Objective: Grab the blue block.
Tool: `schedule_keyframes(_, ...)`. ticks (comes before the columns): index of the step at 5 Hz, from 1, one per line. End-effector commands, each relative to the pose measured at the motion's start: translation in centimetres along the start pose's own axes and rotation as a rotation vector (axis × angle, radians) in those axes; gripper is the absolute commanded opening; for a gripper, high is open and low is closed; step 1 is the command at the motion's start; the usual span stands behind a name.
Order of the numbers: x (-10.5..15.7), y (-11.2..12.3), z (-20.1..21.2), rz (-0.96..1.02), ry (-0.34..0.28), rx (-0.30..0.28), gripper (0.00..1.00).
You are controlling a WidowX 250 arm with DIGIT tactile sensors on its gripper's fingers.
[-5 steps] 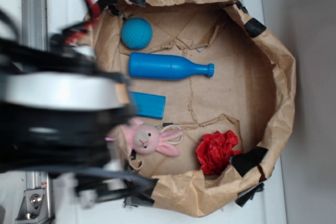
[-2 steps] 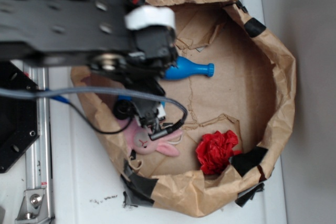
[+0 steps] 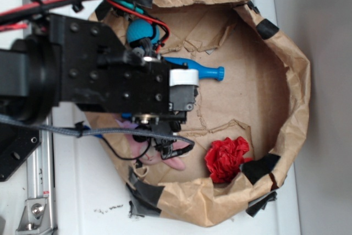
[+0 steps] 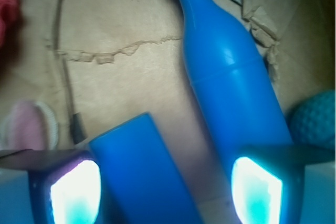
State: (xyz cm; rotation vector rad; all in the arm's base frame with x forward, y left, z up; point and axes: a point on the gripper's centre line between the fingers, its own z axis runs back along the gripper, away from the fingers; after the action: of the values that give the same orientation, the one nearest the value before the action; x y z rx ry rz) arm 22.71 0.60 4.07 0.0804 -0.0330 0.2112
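Wrist view, hand (image 4: 165, 190) wide open, blue block (image 4: 142, 174) between fingers

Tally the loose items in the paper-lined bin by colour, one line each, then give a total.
Blue: 3, the blue block, the bottle and the textured ball
Pink: 1, the bunny
Red: 1, the crumpled red item
Total: 5
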Motion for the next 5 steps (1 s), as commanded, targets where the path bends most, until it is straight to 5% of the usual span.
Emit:
schedule_keyframes(1,-1.3,-1.5,-3.2,-0.148,0.091,-0.047,1.00)
schedule_keyframes(2,-3.1,-2.1,-5.1,-0.234,0.184,-0.161,1.00)
schedule_keyframes(3,-4.2,-2.1,-4.1,-0.265,0.176,-0.215,1.00)
schedule_keyframes(4,-4.4,-1.8,-3.5,-0.268,0.165,-0.189,1.00)
schedule_keyframes(5,-4.5,-1.0,-3.0,-0.262,0.147,-0.138,0.00)
